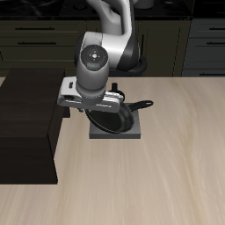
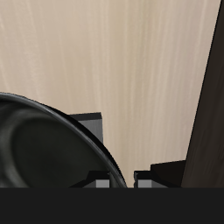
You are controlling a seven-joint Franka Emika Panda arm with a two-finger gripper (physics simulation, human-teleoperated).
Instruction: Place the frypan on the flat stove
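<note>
The pale wooden table (image 1: pixel 176 167) spread beneath dark cabinets (image 1: pixel 44 39) along the frame's top. At centre, the frypan (image 1: pixel 119 119) sat over the flat stove (image 1: pixel 128 134). Whether the gripper (image 2: pixel 122 179) held it, I couldn't tell.

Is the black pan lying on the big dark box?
No, the frypan sits over the flat stove on the table, beside the dark box.
</note>
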